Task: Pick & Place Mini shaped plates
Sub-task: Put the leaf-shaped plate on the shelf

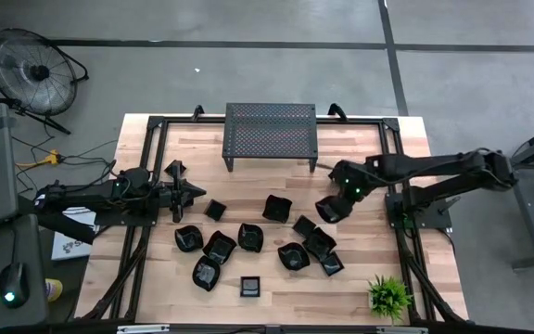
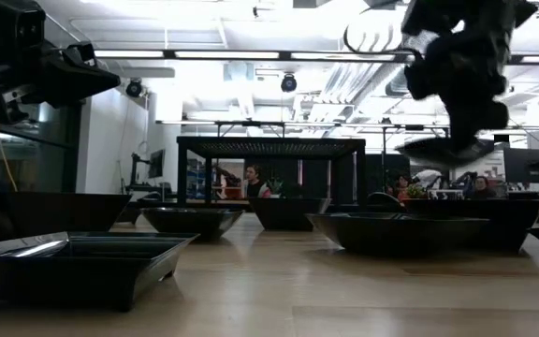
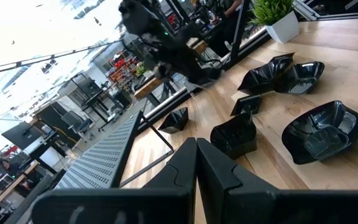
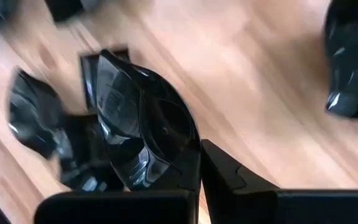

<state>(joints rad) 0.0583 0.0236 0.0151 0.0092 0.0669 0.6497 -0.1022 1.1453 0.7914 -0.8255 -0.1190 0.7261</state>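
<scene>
One glossy black mini plate (image 4: 145,134) is pinched by its rim in the right gripper (image 1: 330,208), lifted above the table's (image 1: 360,283) right side, other mini plates (image 1: 248,246) scattered centre-near, left gripper (image 1: 196,192) closed empty at left.

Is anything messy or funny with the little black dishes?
Yes. The dishes lie scattered on the table, some touching or tipped against each other, not in rows. One dish is up in the air, tilted on its edge, pinched by the right gripper. Nothing looks broken or spilled.
</scene>
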